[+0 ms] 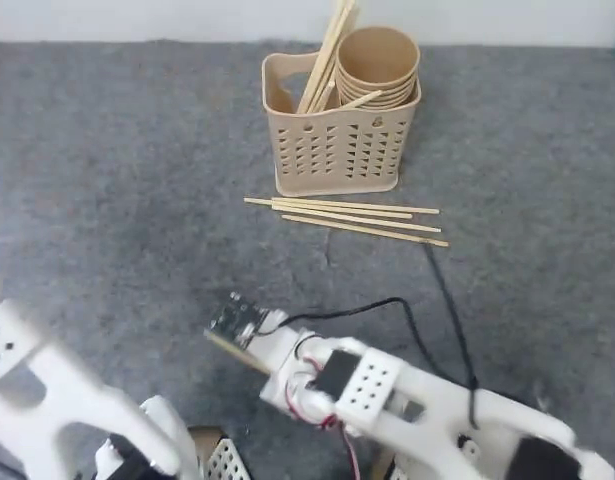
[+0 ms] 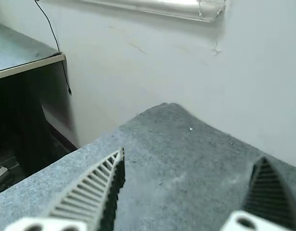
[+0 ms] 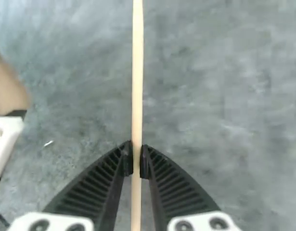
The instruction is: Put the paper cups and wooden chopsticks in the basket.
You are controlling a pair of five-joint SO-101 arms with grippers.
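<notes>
Right fingers (image 3: 111,180) clenched on one chopstick (image 3: 137,72) over the near table (image 1: 137,200), left fingers (image 2: 97,192) spread open, four loose chopsticks (image 1: 347,212) lying just before the basket (image 1: 332,150), which holds stacked paper cups (image 1: 377,60) and more chopsticks (image 1: 328,50).

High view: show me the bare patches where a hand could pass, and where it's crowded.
Bare: the grey mat left of the basket, and the mat right of it. Also open: the band between the loose chopsticks and the arms, left of the black cable. Crowded: right before the basket, and the near edge where both arms sit.
</notes>
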